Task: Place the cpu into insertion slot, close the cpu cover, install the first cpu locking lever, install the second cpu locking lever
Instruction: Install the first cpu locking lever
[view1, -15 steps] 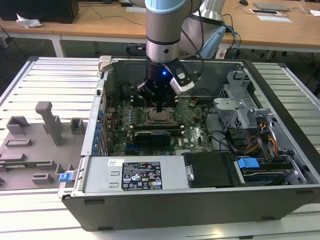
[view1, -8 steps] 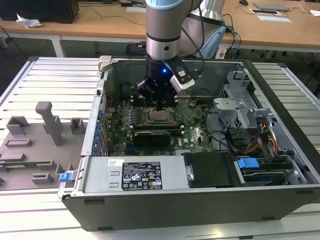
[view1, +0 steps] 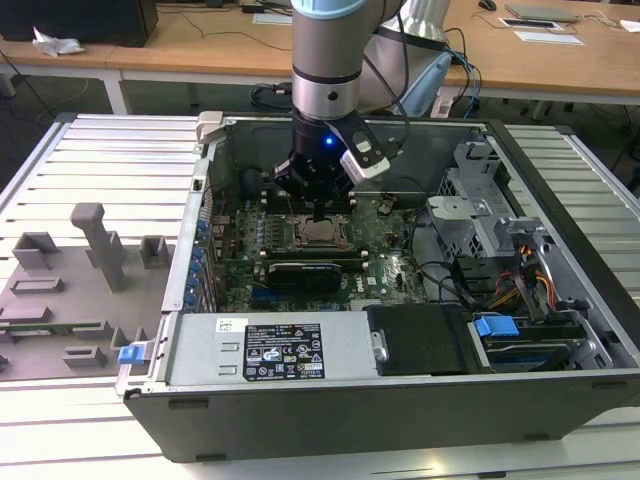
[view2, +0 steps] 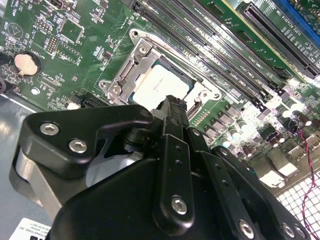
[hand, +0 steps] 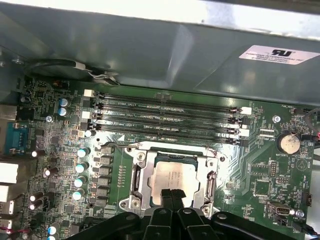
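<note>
The cpu (hand: 172, 174) lies flat in the insertion slot (view2: 116, 89), silver top up. The cpu cover (view2: 131, 65) lies down around it, so the chip shows through its square window. The gripper (hand: 172, 196) hangs over the edge of the slot. Its two black fingertips (view2: 172, 104) are pressed together at the rim of the chip with nothing between them; whether they touch the metal cannot be told. Just beside the slot run the long black memory slots (hand: 165, 120), and a round coin battery (hand: 289, 142) sits near it on the green motherboard (hand: 260, 170). The open computer case (view1: 400, 420) surrounds the slot. A grey fixture tray (view1: 90, 260) lies well apart from the slot, to the exterior view's left.
</note>
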